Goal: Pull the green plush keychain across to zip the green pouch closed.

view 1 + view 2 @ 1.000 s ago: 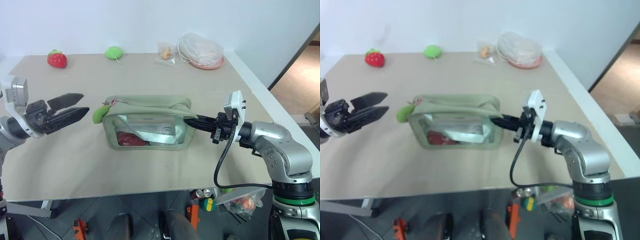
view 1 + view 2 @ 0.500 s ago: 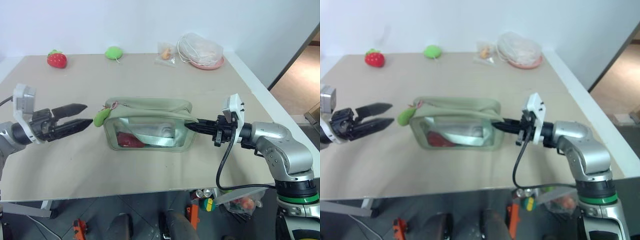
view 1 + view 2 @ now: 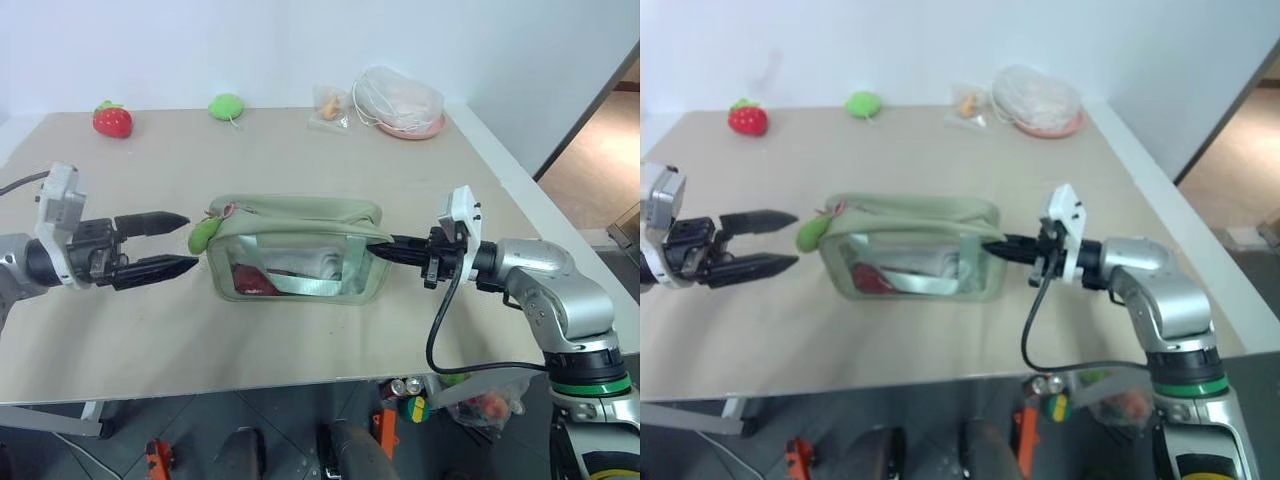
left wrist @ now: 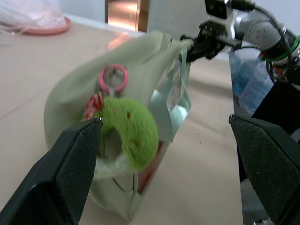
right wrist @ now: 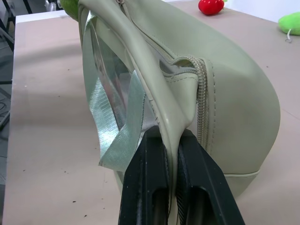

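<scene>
Approach step: right hand [image 3: 384,243] clamped on the green pouch [image 3: 296,247] at its 3 o'clock end, mid-counter [image 3: 300,340]; left hand [image 3: 182,242] spread wide, empty, just short of the green plush keychain [image 3: 203,233] at 9 o'clock. Next, probably: advance, close on plush, pull toward 3 o'clock.

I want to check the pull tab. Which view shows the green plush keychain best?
The left wrist view: the green plush keychain hangs large between the open left hand's fingers. Both eye views show it small at the green pouch's end.
</scene>
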Robot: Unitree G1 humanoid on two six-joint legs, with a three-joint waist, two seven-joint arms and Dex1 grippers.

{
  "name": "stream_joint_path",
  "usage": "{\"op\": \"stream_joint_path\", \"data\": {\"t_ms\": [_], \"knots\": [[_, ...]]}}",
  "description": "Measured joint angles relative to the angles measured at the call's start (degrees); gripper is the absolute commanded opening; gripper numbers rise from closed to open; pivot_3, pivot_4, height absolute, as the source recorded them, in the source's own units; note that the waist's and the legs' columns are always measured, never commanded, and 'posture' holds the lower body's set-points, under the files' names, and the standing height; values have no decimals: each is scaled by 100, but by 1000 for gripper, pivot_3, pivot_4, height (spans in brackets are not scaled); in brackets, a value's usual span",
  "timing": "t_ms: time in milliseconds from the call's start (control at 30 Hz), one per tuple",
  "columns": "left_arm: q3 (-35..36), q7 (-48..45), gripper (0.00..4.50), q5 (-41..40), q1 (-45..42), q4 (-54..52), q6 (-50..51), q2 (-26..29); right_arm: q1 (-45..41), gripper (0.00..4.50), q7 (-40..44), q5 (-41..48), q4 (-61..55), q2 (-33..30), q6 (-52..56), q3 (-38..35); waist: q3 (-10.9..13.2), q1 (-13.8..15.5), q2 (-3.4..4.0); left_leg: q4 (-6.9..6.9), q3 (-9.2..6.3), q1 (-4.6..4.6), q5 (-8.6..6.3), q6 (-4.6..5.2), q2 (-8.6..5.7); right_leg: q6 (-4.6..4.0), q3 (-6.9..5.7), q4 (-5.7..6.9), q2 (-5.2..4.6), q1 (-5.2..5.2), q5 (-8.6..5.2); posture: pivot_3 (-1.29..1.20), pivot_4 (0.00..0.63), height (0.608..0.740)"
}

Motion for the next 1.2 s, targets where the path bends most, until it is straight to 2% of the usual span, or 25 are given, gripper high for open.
{"op": "stream_joint_path", "data": {"t_ms": [267,300,700,1000,1067,1200], "knots": [[-219,-111,4500,160,-1,161,27,0,-5,38,-28,-23,9,-1,-44,10,0,0,0,-1,4,1,0,0,2,0,2,0,1,-1,0,0,150,740],[-241,-117,3953,171,-13,220,28,0,-5,0,-34,-22,9,-1,-44,10,0,0,0,-1,4,2,0,0,1,0,1,0,1,0,0,0,150,740],[-468,32,31,185,-352,531,60,-188,17,0,-67,-16,1,-27,-38,6,-1,8,-1,-1,2,0,0,0,0,0,2,0,0,1,0,0,150,740],[-450,147,31,169,-548,584,41,-335,32,0,-99,-11,-8,-41,-31,-2,-1,14,-2,1,0,-1,0,0,-1,1,1,0,0,3,1,0,150,740],[-429,236,31,98,-796,595,69,-398,36,0,-97,-12,-9,-50,-29,-6,-1,26,-4,5,1,-3,0,0,-2,1,1,0,0,4,1,0,150,740],[-319,712,31,-426,-1941,662,520,-619,36,0,-95,-17,-5,-68,-12,-11,-2,47,-5,14,-1,-4,0,0,-5,5,-1,0,9,9,3,0,150,740]]}}
